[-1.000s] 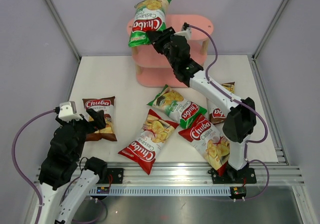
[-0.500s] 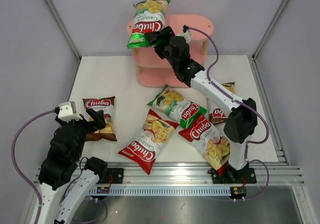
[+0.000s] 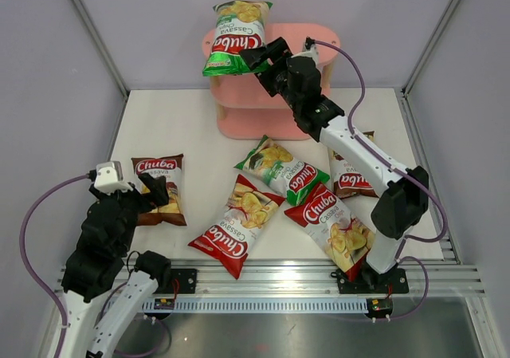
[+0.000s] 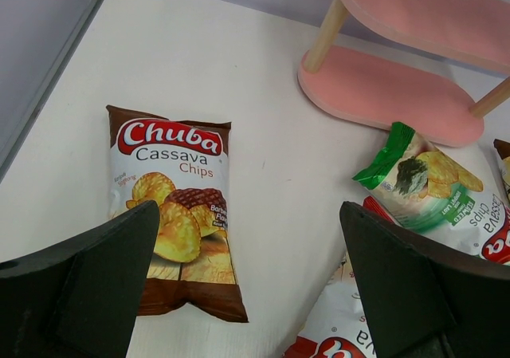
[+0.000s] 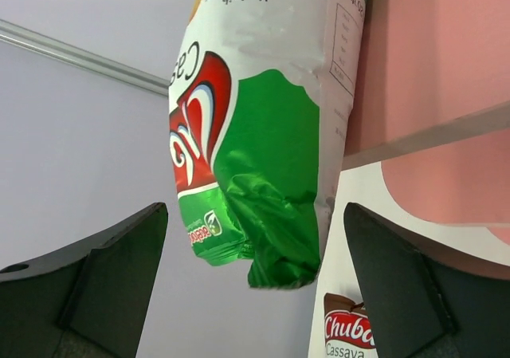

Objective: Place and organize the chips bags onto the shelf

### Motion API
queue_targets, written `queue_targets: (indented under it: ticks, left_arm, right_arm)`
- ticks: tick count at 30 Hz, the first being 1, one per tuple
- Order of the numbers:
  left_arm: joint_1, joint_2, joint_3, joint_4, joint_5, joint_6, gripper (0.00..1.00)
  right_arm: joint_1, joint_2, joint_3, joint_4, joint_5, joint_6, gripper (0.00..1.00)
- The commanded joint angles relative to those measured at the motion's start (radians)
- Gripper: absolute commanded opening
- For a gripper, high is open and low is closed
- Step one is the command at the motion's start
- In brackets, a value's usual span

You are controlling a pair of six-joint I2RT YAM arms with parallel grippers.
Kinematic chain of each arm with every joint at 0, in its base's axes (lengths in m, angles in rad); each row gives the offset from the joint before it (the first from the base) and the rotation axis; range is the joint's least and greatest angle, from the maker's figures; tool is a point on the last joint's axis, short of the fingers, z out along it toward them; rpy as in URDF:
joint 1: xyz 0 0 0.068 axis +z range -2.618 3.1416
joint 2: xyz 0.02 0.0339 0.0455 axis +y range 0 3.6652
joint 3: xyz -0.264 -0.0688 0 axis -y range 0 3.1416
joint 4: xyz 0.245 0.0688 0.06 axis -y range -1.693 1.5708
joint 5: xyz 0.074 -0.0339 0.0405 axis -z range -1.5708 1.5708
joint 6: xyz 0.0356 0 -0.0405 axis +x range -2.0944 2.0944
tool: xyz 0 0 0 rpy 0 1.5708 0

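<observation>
- My top green bag [image 3: 233, 37] lies on the left end of the shelf's [image 3: 307, 33] top board. Its crimped green end overhangs the edge, and I read a red "Chuba" logo and "Cassava" along it.
- Only the right wrist view shows that overhang from below, hanging free beside the pink board. It carries "Keripik Singkong" and a small green badge too fine for me to read.
- The right jaws, at the end of the right arm [image 3: 351, 147], stand wide open either side of the overhang and grip nothing.
- On the bench [image 3: 191, 127] in front of the shelf, a second green bag [image 3: 280, 169] touches two red ones: the nearer red bag [image 3: 237, 225] and the other red bag [image 3: 335, 226], both marked "Chuba".
- A half-hidden brown bag [image 3: 351, 175] lies under the right arm.
- Well apart from the shelf, the far brown bag [image 4: 177, 214] reads "Chuba Cassava Chips" in the left wrist view; its flavour line is too small for me.
- The left jaws, on the left arm [image 3: 100, 246], are open and empty beside that bag.
- The left wrist view catches only the shelf's lower boards and wooden posts.
</observation>
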Motion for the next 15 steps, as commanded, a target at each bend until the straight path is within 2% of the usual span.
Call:
queue_targets:
  ticks: [1, 6, 11, 15]
  left_arm:
    - [-0.006, 0.049, 0.018, 0.029, 0.068, 0.007, 0.99]
    - [-0.006, 0.163, 0.029, 0.052, 0.197, -0.083, 0.99]
    - [-0.006, 0.287, 0.003, 0.143, 0.225, -0.253, 0.99]
    - [-0.006, 0.368, -0.075, 0.317, 0.32, -0.364, 0.99]
  right_arm:
    - [-0.015, -0.087, -0.029, 0.043, -0.071, -0.044, 0.99]
    - [-0.041, -0.205, -0.162, 0.038, -0.125, -0.054, 1.0]
    - [-0.069, -0.348, -0.325, 0.028, -0.127, -0.106, 0.99]
    - [-0.083, -0.506, -0.403, -0.088, -0.11, -0.185, 0.99]
